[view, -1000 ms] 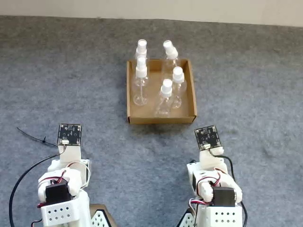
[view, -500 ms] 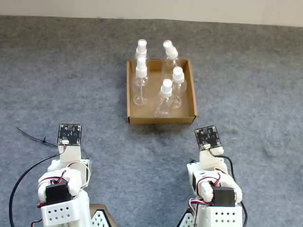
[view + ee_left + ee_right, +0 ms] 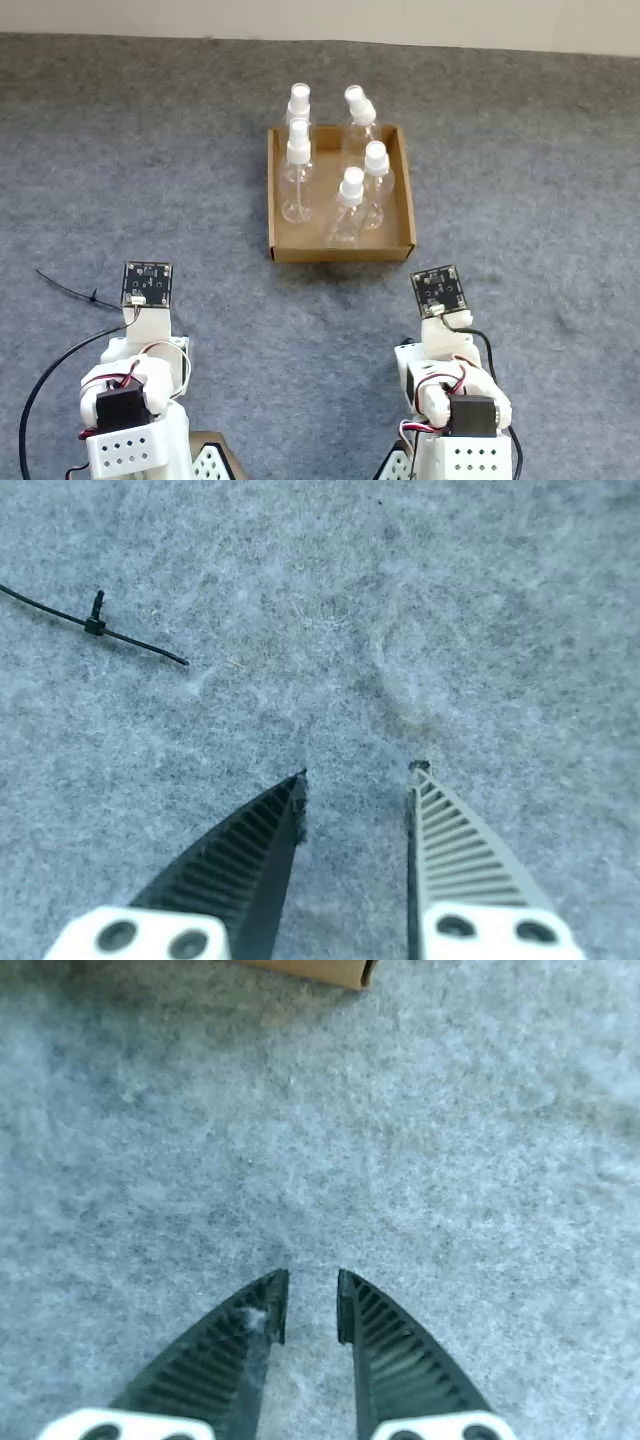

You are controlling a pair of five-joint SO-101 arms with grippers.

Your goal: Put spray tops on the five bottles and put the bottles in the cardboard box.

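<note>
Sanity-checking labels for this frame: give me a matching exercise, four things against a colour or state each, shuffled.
Things:
1. cardboard box
2. cable tie
3. left gripper
4. right gripper

Colour or state:
a. all black
b. holds upright bottles
c. thin, black, lying on the carpet
d. half black, half white

Pairs: 1-b, 2-c, 3-d, 4-a

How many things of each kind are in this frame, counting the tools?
Spray-topped bottles: 5
Cardboard box: 1
Black cable tie: 1
Tools: 2, the left tool and the right tool
Total: 9
</note>
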